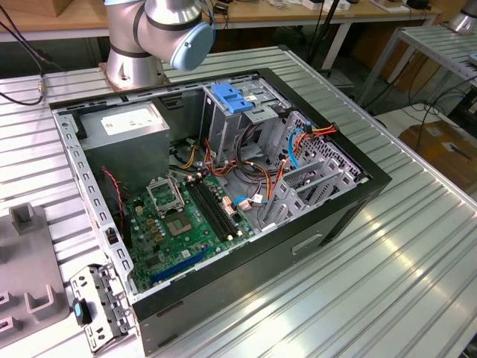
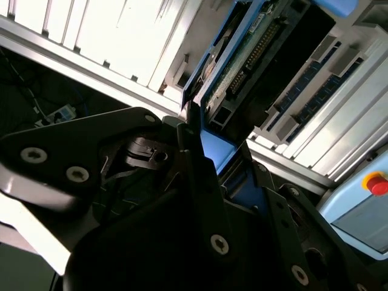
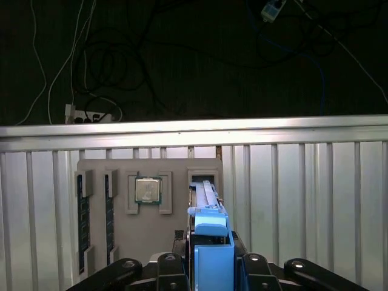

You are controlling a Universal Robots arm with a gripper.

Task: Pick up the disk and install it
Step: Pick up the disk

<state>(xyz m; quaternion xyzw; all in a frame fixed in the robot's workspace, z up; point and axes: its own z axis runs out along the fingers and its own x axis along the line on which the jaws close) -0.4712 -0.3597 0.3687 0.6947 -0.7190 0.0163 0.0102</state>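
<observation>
The disk [image 3: 210,239], a grey drive in bright blue carrier rails, stands edge-on between my fingers over the grey parts tray [image 3: 151,242]. Its far end reaches toward an open slot [image 3: 203,177] in that tray. In the second wrist view the disk [image 2: 248,57] shows its green circuit-board side and a blue rail. My gripper [image 3: 210,262] is shut on the disk, with a black finger [image 2: 193,145] pressed against each side. The open computer case [image 1: 350,205] lies on the table in the exterior view, with a metal drive cage [image 1: 246,119] under a blue latch.
The tray also holds a processor [image 3: 147,190] and memory sticks [image 3: 83,212]. Beyond the ribbed table edge [image 3: 194,127] is dark floor with cables. The arm's base [image 1: 141,45] stands behind the case. A loose metal bracket [image 1: 100,306] lies near the case's front corner.
</observation>
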